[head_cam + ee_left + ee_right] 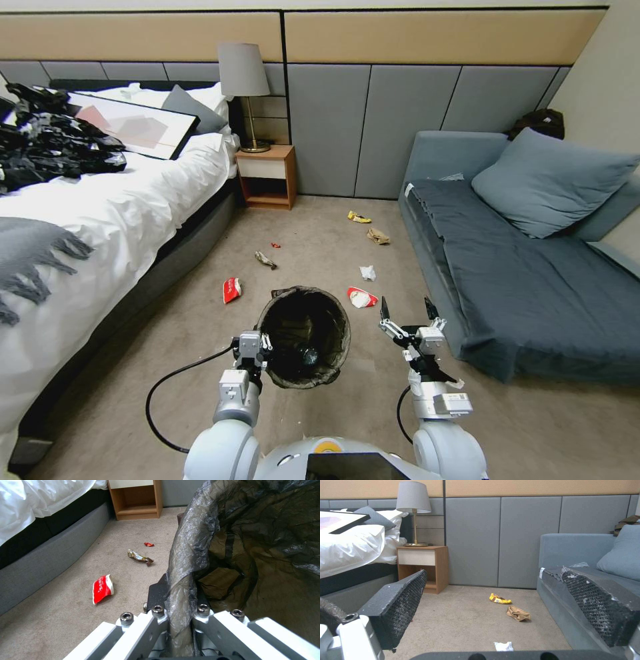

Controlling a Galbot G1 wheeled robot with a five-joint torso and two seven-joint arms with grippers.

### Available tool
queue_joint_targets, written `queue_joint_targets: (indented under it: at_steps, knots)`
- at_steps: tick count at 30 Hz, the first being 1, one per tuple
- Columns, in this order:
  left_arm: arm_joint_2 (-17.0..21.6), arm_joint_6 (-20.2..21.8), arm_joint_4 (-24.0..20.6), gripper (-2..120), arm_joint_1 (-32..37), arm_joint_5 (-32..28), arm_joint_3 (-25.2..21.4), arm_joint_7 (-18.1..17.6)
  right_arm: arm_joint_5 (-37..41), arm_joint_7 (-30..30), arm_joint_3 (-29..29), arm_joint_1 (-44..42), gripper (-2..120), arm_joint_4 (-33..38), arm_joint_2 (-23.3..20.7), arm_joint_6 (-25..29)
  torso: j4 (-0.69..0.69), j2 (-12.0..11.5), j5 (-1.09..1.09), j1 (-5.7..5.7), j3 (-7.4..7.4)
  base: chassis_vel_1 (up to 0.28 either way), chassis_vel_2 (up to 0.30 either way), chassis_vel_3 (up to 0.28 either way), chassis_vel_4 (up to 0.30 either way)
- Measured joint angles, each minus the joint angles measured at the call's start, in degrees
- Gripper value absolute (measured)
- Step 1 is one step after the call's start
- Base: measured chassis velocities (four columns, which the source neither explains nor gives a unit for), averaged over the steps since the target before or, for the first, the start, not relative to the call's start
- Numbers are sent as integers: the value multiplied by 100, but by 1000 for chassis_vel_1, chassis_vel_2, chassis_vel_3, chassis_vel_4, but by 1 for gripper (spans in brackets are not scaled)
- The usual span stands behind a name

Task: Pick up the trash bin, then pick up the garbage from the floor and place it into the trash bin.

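Bin pickup is judged done: the trash bin (305, 335) is held up near centre, in front of the robot, with the left hand (253, 348) clamped on its left rim; in the left wrist view the fingers (156, 593) are seen pinched over the bag-lined rim. A dark item, possibly a bottle, is seen at the bin's bottom, so some garbage may already be in; that part is a guess. The right hand (405, 312) is held wide open and empty, just right of the bin, above the floor. Most of the pickup is left: a red-and-white wrapper (362, 297) is lying just beyond the bin to the right, a white tissue (367, 272) farther off, a second red-and-white wrapper (231, 289) to the left, a shiny packet (265, 259) and a small red scrap (275, 245) beyond that, and a yellow wrapper (359, 217) and crumpled brown paper (378, 236) at the far end by the sofa (533, 293). The floor is beige carpet (167, 373), flat and unobstructed. The lane is bounded by a bed (100, 213) on the left and the sofa on the right; a nightstand (267, 177) with a lamp (244, 87) is set against the far panelled wall.
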Motion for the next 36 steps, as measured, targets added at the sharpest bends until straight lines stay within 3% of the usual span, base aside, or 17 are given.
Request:
queue_joint_targets:
  at_steps: [13, 36]
  knots:
    - [-6, -10, 0, 1, 7, 14, 0, -5, 29, -22, 33, 7, 100, -23, 0, 50, 0, 0, 0, 0, 0, -26, 26, 24, -28]
    - [-20, -17, 22, 1, -12, 28, 2, -8, 16, -20, 28, 30, 100, -82, 0, 54, 1, -1, 0, 1, 0, -177, 182, 183, -178]
